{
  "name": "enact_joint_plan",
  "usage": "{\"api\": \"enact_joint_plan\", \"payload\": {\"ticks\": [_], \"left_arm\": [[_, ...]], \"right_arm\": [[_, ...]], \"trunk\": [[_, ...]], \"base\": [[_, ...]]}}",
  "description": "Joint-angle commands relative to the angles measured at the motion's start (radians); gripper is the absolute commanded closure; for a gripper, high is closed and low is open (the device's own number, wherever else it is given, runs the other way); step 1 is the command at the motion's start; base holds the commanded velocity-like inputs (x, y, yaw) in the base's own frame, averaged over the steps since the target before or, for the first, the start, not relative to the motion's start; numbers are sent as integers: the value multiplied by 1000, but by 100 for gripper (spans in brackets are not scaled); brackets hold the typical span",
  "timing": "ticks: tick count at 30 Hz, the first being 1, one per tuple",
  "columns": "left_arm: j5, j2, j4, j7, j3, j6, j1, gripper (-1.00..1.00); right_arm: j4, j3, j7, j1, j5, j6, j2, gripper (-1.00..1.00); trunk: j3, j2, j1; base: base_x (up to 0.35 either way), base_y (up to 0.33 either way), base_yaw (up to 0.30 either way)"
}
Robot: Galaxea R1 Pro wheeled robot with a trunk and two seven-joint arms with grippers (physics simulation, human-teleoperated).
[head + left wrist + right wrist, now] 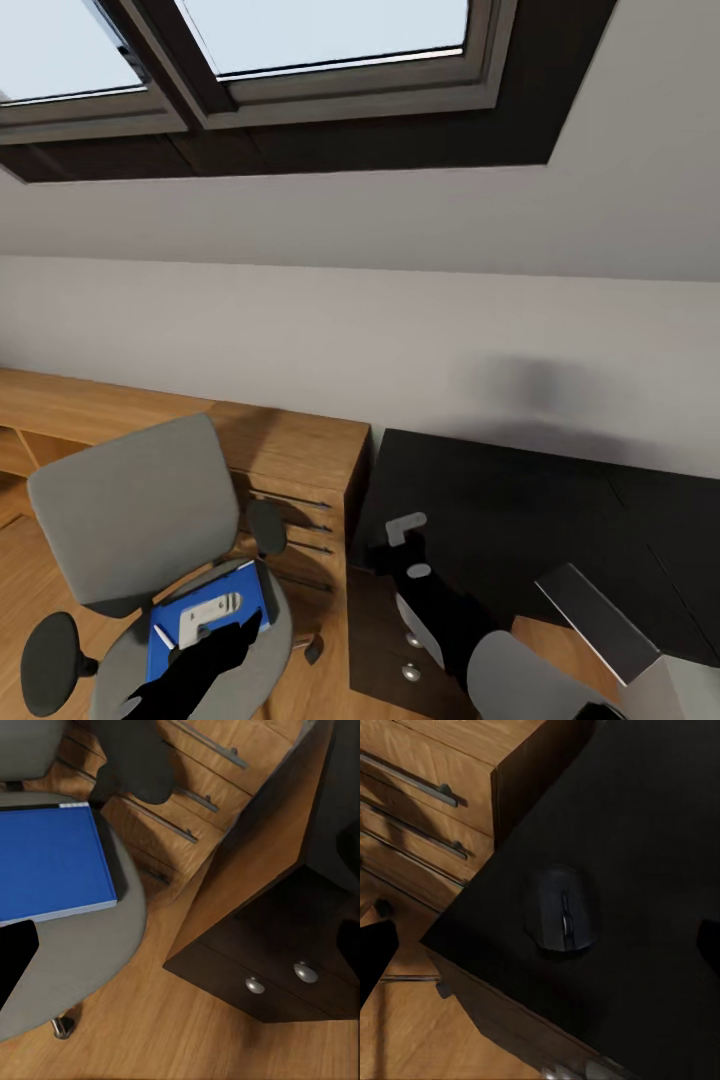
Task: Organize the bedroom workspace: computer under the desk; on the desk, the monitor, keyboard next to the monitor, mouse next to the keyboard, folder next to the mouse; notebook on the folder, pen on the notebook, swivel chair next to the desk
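A blue folder lies on the seat of the grey swivel chair, with a thin white pen on its near left corner. My left gripper hovers over the gap between the seat and the dark desk, open and holding nothing; one dark fingertip shows at the seat's edge. A black mouse rests near the corner of the dark desk. Directly over the mouse, my right gripper stands open, with fingertips wide on either side and apart from it.
A wooden drawer unit stands between the chair and the dark desk, whose front has round knobs. A grey boxy object sits at the desk's near right. The chair's armrests flank the seat. Sloped wall and windows lie behind.
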Motion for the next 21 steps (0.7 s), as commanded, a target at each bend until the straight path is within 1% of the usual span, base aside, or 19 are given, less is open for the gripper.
{"api": "enact_joint_plan", "payload": {"ticks": [1, 4, 5, 6, 8, 11, 17, 21], "left_arm": [[11, 1, -12, 9, -2, 3, 0, -100], [13, 1, -24, 9, -3, 5, 0, -100], [13, 1, -26, 9, -4, 5, 0, -100], [14, 1, -28, 9, -4, 6, 0, -100], [14, 1, -29, 9, -4, 7, -1, -100], [14, 1, -30, 9, -4, 8, 0, -100], [14, 1, -30, 9, -4, 9, 0, -100], [14, 1, -30, 9, -4, 10, -1, -100]], "right_arm": [[7, 8, -4, -2, -9, -8, 0, -100], [16, 8, 28, -2, -9, -28, 0, -100], [16, 7, 47, -2, -9, -37, -1, -100], [16, 6, 66, -2, -11, -46, -12, -100], [13, 6, 76, -2, -12, -52, -18, -100], [10, 4, 83, -2, -14, -65, -24, -100], [2, 4, 84, -2, -15, -88, -25, -100], [-42, 1, 81, -2, -16, -88, -25, -100]], "trunk": [[-1, -1, 0], [-1, -1, 0], [-5, -8, 4], [-8, -15, 8], [-14, -29, 16], [-23, -50, 27], [-42, -92, 50], [-55, -120, 66]], "base": [[4, 3, 0], [2, 1, 0], [0, 0, 0], [0, 0, 0], [0, 0, 0], [0, 0, 0], [0, 0, 0], [0, 0, 0]]}}
